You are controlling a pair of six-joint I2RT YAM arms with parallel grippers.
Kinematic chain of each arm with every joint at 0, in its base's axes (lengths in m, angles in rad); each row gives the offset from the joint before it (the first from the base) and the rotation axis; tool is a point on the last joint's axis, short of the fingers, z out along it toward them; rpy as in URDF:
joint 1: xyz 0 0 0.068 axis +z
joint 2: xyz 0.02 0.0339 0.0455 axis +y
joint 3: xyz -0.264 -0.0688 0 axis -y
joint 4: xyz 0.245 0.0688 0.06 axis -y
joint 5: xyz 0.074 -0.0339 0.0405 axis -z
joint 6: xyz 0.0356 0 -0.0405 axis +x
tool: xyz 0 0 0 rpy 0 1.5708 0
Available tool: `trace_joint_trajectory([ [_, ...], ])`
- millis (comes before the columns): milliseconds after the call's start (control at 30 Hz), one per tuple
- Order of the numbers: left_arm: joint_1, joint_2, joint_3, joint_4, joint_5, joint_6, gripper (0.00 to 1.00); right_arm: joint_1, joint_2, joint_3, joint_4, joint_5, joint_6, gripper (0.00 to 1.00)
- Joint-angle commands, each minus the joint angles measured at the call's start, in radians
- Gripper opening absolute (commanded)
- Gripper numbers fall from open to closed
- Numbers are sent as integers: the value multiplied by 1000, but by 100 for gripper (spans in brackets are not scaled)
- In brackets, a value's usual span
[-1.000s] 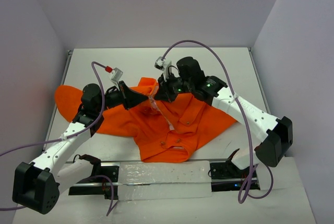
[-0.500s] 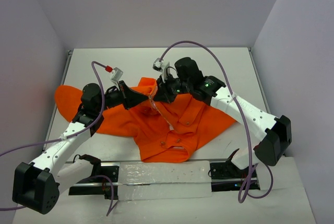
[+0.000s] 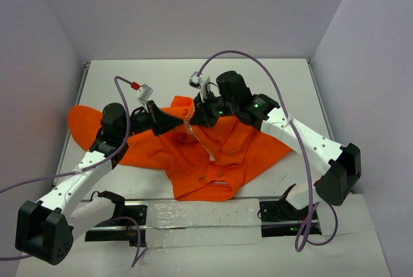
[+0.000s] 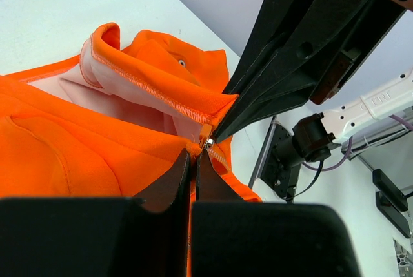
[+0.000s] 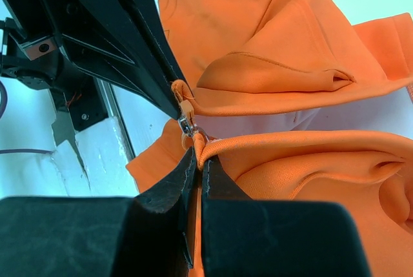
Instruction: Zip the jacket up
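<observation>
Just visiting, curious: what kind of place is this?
Probably a robotics test booth: left arm and right arm bolted to a white table, plain walls around it, an orange jacket to practise on.

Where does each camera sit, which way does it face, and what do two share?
Top external: above and behind the arm bases, looking down at the table and jacket; left arm and right arm show.
Left wrist: on the left arm, facing the right arm; left tool at bottom.
Right wrist: on the right arm, facing the left arm; right tool at bottom.
Both wrist views share the zipper slider.
</observation>
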Motion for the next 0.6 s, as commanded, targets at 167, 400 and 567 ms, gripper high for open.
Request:
trace_joint_trajectory([
  [167,-6,-27,53,19,20,17,0,11,-43,44,26,-22,-12,0],
  [400,-6,-29,52,21,24,14,0,14,-29,53,17,-39,-15,0],
  [567,-6,-29,55,17,19,14,0,19,-30,53,13,-40,-23,0],
])
